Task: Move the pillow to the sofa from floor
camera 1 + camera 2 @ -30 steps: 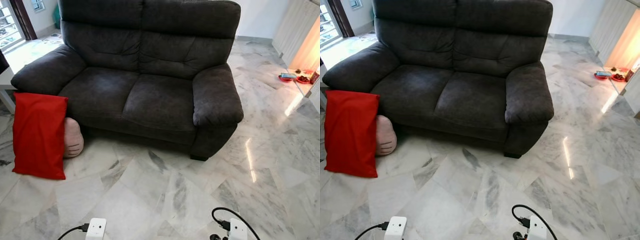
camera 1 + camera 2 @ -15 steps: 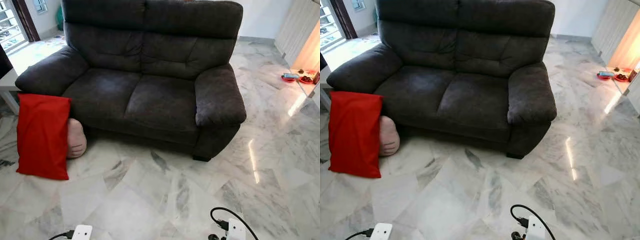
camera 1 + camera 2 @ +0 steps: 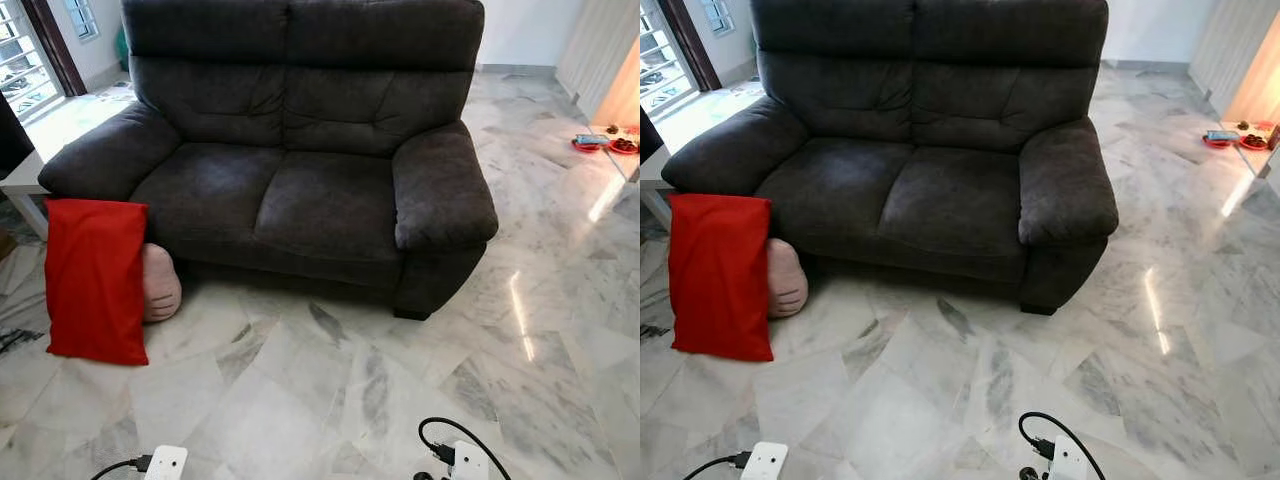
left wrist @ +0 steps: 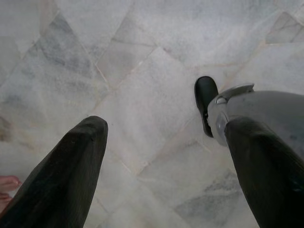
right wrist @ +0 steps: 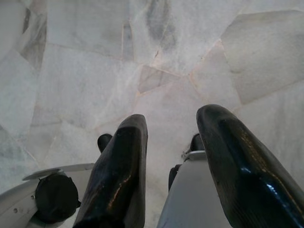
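Left eye view shows you the red pillow (image 3: 96,279) at nine o'clock, standing long axis upright against the sofa (image 3: 300,170). Both arms hang floorward: left pincer (image 4: 161,156) wide, right pincer (image 5: 173,156) narrowly parted.

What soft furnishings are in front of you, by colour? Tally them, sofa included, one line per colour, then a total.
Red: 1, the pillow, standing on the floor against the sofa's arm.
Pink: 1, the cushion, on the floor partly behind the pillow.
Dark grey: 1, the sofa.
Total: 3
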Available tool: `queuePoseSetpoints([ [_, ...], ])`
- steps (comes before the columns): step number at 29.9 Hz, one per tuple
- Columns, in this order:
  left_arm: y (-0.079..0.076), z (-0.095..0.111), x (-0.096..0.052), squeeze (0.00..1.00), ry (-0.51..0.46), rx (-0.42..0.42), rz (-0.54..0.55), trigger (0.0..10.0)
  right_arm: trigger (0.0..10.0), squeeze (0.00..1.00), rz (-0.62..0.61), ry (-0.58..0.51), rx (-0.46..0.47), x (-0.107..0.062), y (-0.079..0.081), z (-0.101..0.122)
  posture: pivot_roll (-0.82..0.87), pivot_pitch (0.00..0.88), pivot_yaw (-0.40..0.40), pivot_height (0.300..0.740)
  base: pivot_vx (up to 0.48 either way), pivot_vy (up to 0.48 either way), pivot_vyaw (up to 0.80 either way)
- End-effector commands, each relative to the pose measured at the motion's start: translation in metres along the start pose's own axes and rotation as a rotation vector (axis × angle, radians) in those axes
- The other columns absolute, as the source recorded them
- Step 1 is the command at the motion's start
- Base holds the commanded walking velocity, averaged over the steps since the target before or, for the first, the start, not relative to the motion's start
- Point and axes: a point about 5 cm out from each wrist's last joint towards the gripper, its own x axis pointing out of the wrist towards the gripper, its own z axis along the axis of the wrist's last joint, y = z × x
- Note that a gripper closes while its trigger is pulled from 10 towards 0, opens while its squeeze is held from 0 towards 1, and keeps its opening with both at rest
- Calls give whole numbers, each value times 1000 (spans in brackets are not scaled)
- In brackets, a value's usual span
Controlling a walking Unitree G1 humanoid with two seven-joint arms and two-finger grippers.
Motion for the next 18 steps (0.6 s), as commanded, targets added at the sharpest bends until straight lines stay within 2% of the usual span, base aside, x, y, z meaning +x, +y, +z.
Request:
queuePoseSetpoints([
  [1,1,-2,0,0,12,23,6,10000,10000,0,-2,-6,16,0,2,1,16,0,36,740,0,480,0],
  [11,19,-6,-3,0,20,3,26,10000,10000,0,-8,-10,13,0,0,3,10,0,22,740,0,480,0],
  [18,20,-7,-4,0,21,1,26,10000,10000,0,-7,-9,5,0,-1,3,10,0,19,740,0,480,0],
])
